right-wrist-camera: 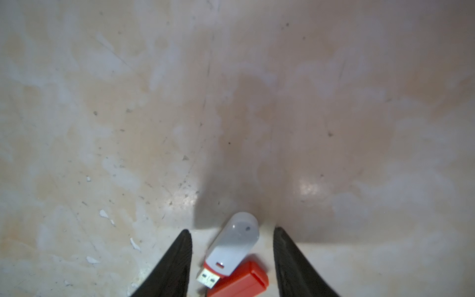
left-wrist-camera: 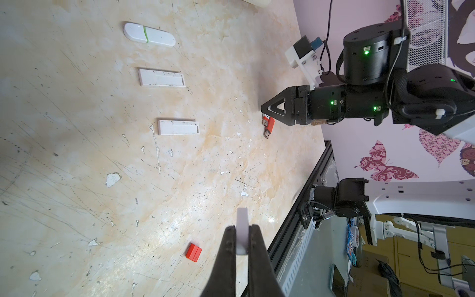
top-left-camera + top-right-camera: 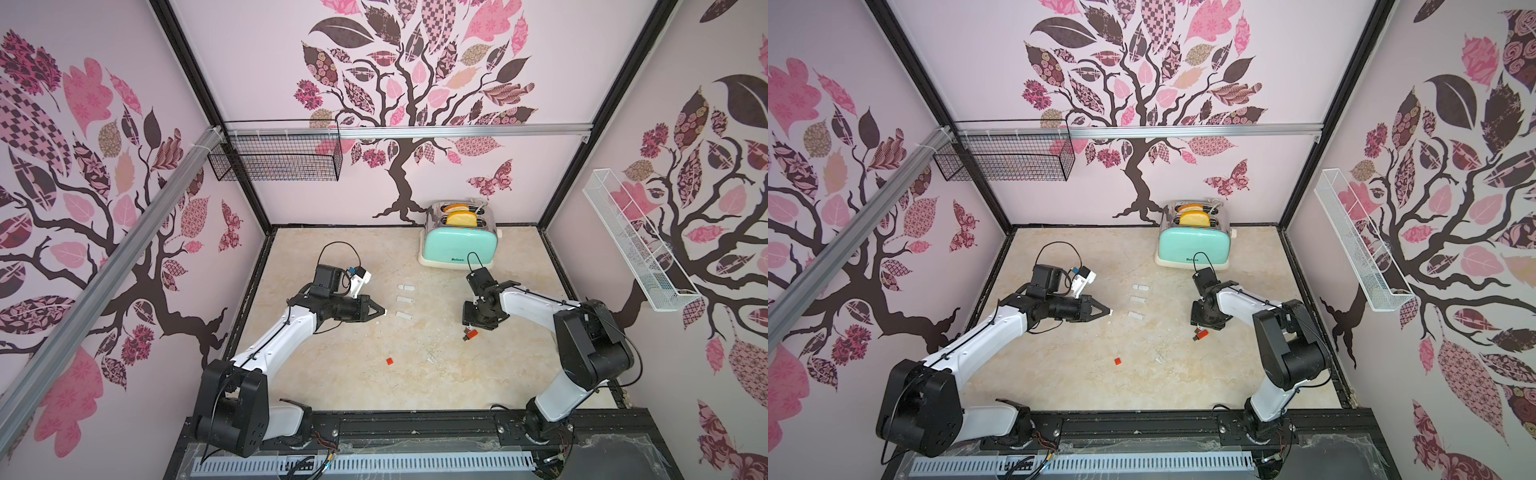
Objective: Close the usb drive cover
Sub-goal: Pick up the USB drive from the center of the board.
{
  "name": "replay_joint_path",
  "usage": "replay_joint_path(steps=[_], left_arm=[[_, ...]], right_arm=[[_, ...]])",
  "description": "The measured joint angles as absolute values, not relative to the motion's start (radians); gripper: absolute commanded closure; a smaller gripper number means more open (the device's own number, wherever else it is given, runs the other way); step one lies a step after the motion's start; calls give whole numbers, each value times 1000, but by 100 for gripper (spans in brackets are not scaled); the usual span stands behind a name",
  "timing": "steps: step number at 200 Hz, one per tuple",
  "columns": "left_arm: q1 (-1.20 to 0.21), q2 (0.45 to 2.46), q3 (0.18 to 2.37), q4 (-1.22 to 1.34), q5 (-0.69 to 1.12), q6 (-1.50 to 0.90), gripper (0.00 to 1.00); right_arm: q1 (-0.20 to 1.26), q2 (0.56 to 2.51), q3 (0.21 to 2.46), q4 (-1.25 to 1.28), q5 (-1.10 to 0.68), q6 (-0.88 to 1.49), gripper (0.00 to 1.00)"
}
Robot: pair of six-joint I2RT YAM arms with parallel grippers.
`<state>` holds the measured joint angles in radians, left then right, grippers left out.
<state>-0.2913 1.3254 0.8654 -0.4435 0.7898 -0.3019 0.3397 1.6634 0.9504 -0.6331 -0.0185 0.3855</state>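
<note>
A white usb drive (image 1: 237,245) with a red collar and a bare metal plug lies on the table, resting across a red oblong piece (image 1: 240,281). My right gripper (image 1: 232,231) points down over them, open, one finger on each side and neither touching. In both top views this pair shows as a red spot (image 3: 471,333) under the right gripper (image 3: 471,325). A small red cover (image 3: 389,361) (image 2: 194,252) lies alone nearer the front. My left gripper (image 2: 242,227) (image 3: 381,311) hovers at mid-table, shut on a thin white piece (image 2: 242,218).
A white drive with a green band (image 2: 149,34) and two flat white rectangular pieces (image 2: 162,81) (image 2: 178,127) lie in a row between the arms. A mint toaster (image 3: 457,245) holding toast stands at the back. Wire baskets (image 3: 278,156) hang on the walls.
</note>
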Motion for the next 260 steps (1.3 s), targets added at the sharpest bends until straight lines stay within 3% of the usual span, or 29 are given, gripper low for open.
replay_joint_path(steps=[260], left_arm=[[-279,1306,862,-443,791,-287,100]], right_arm=[[481,1736,1025,-588,-241,508,50]])
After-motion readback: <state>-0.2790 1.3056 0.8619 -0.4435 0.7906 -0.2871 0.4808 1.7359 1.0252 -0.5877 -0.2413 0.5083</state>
